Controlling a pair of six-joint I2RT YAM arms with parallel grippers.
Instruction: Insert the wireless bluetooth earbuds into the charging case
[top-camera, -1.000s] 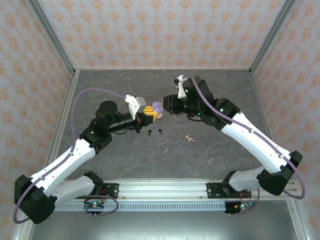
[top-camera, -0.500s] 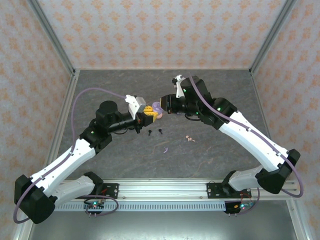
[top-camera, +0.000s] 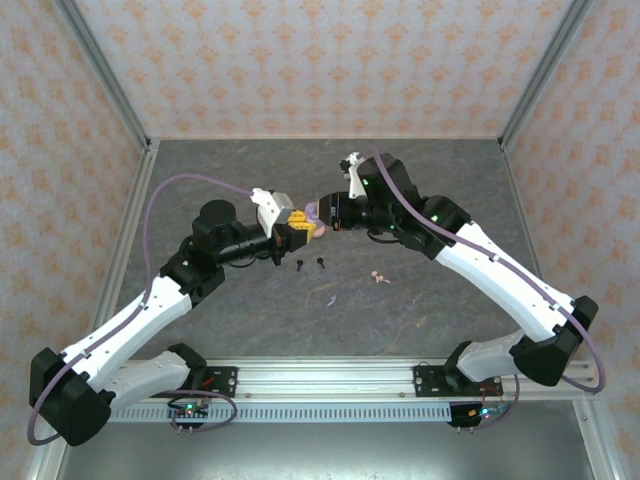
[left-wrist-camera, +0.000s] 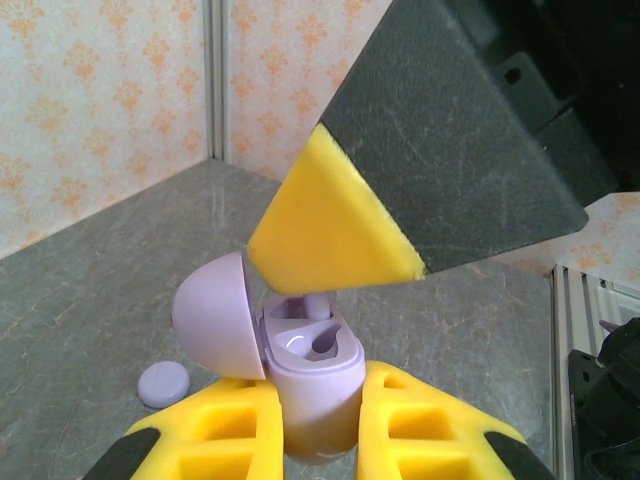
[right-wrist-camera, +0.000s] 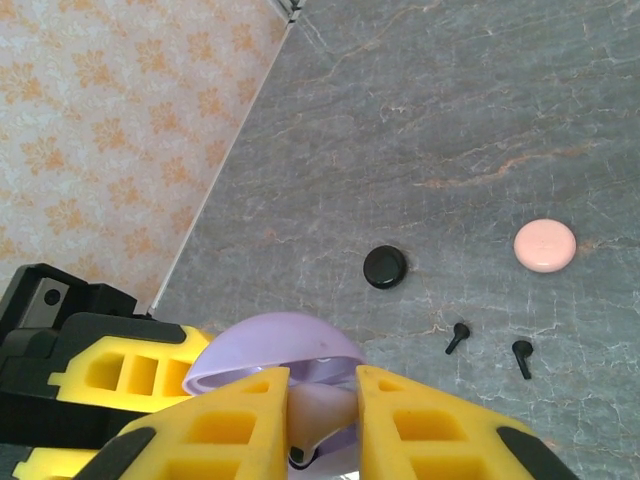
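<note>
My left gripper (left-wrist-camera: 318, 420) is shut on the body of a lilac charging case (left-wrist-camera: 315, 385), holding it above the table with its domed lid (left-wrist-camera: 215, 315) swung open. My right gripper (right-wrist-camera: 322, 385) is shut on a lilac earbud (right-wrist-camera: 325, 412) right over the open case (top-camera: 313, 213). The bud's stem (left-wrist-camera: 316, 305) reaches into the far socket, under the right fingertip (left-wrist-camera: 330, 225). The near socket holds no bud. A second lilac earbud (top-camera: 329, 299), two black earbuds (top-camera: 300, 264) (top-camera: 321, 262) and the pink earbuds (top-camera: 379, 277) lie on the table.
A black disc case (right-wrist-camera: 384, 267) and a pink disc case (right-wrist-camera: 544, 245) rest on the grey stone table beyond the black buds (right-wrist-camera: 457, 337). A small lilac disc (left-wrist-camera: 162, 384) lies left of the held case. Patterned walls enclose the table.
My right gripper has edged left with the lilac earbud, closing onto the open case. The left arm has barely moved.
</note>
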